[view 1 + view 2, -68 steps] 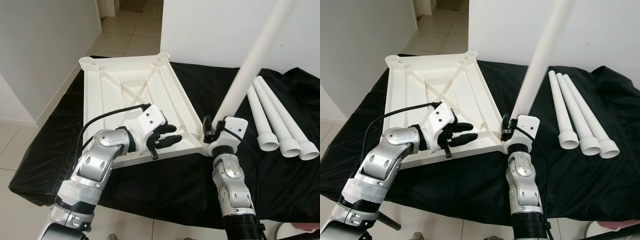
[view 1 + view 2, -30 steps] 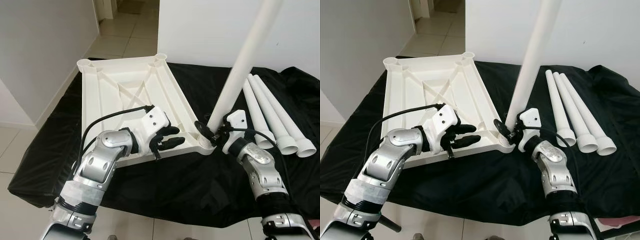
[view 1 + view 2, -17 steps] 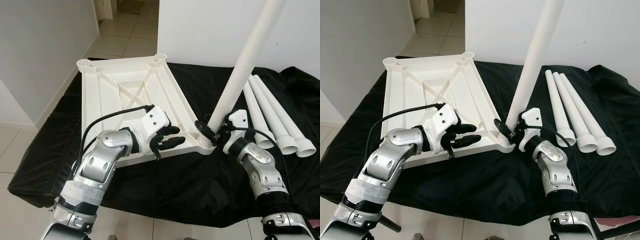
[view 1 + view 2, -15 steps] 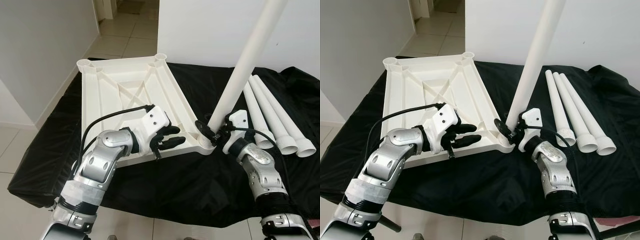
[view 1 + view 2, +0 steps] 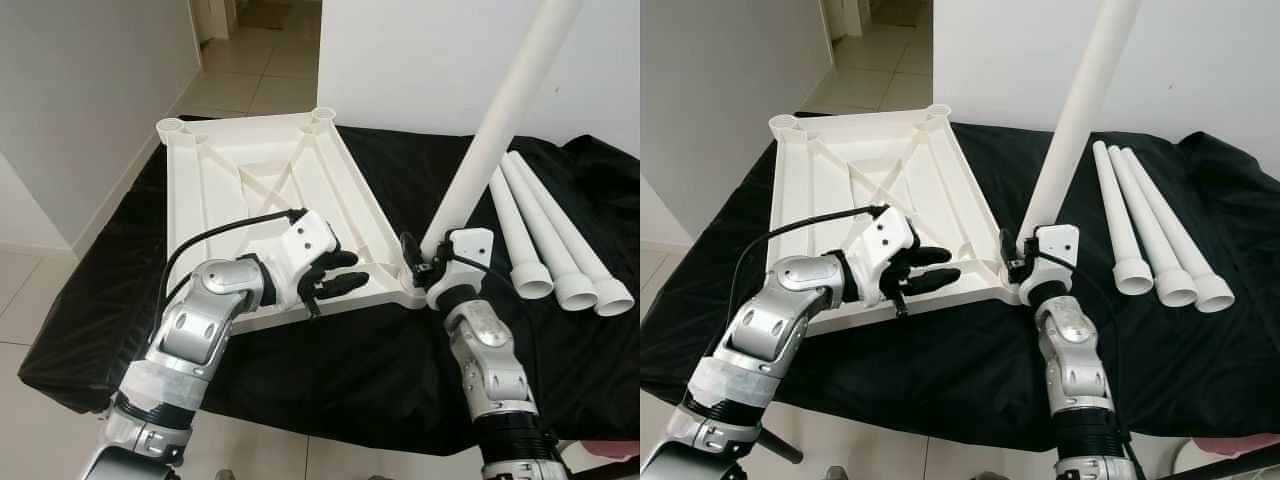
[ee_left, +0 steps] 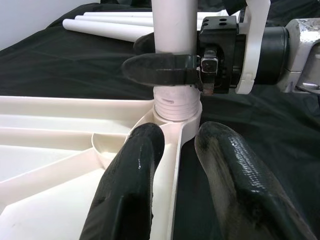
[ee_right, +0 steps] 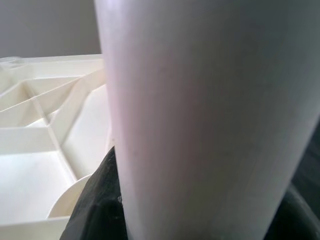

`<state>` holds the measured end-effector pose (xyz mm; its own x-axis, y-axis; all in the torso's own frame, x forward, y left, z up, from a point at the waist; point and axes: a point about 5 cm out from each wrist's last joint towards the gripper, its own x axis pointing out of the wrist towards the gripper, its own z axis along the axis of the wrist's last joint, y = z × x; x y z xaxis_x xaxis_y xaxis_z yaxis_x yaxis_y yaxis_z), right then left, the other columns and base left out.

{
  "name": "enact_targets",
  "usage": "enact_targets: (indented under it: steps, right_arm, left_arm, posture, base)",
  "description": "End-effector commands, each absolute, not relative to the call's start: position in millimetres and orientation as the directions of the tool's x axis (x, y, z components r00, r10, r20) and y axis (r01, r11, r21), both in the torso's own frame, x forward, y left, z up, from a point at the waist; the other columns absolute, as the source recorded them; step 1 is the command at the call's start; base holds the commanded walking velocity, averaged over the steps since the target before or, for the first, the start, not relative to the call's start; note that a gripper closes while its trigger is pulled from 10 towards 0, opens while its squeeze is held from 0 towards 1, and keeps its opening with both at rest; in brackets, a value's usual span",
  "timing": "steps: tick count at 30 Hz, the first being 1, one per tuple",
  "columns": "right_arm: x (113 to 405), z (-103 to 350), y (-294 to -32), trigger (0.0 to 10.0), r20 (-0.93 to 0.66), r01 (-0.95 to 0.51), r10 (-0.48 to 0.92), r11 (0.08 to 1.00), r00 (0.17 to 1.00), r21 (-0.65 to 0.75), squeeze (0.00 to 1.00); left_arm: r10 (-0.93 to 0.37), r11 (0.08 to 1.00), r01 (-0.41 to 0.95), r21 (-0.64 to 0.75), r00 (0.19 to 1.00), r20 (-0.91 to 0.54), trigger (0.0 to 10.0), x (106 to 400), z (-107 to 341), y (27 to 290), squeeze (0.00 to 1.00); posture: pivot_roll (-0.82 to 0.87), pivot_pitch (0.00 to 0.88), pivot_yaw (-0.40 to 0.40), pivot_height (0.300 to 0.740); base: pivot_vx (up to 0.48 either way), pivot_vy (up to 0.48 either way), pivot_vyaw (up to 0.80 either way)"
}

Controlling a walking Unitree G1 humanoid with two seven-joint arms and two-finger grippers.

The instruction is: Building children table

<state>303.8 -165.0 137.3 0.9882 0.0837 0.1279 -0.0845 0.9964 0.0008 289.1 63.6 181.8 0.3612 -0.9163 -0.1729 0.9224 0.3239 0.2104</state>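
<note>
Since the earlier frame, right gripper [image 5: 422,262] has swung its wrist inward, clamped on table leg [image 5: 497,118] seated in tabletop [image 5: 262,185] corner socket. Left gripper [image 5: 332,274], fingers parted, hovers over tabletop. Next: regrip, continue threading.

We see a table draped in a black cloth [image 5: 330,360], on which the upturned white tabletop [image 5: 260,190] lies flat. Beyond the right gripper [image 5: 420,262], well apart from it, three loose white legs [image 5: 560,250] lie side by side on the cloth, touching one another.
</note>
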Motion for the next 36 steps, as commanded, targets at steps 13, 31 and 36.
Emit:
enact_targets:
  steps: [13,31,36]
  right_arm:
    - [291.5,136.6,-142.6,10.0,0.13,0.141,-0.156,0.983,0.979,0.115,0.0]
    - [287.3,144.7,-146.0,10.0,0.201,-0.051,0.033,0.995,0.979,0.085,0.0]
    - [286.7,141.6,-155.5,10.0,0.205,-0.191,0.18,0.981,0.962,0.036,0.0]
  left_arm:
    - [-0.877,0.416,0.881,0.226,0.454,-0.157,10.0,293.3,183.7,68.1,0.0]
    - [-0.875,0.422,0.878,0.227,0.46,-0.152,10.0,295.0,184.3,67.6,0.0]
    - [-0.876,0.421,0.878,0.227,0.458,-0.15,10.0,296.0,184.7,66.7,0.0]
  posture:
    - [-0.07,0.0,-0.009,0.74]
    - [-0.08,0.0,-0.003,0.74]
    - [-0.08,0.0,0.002,0.74]
  base:
    - [0.0,0.0,0.0]
    - [0.0,0.0,0.0]
    - [0.0,0.0,0.0]
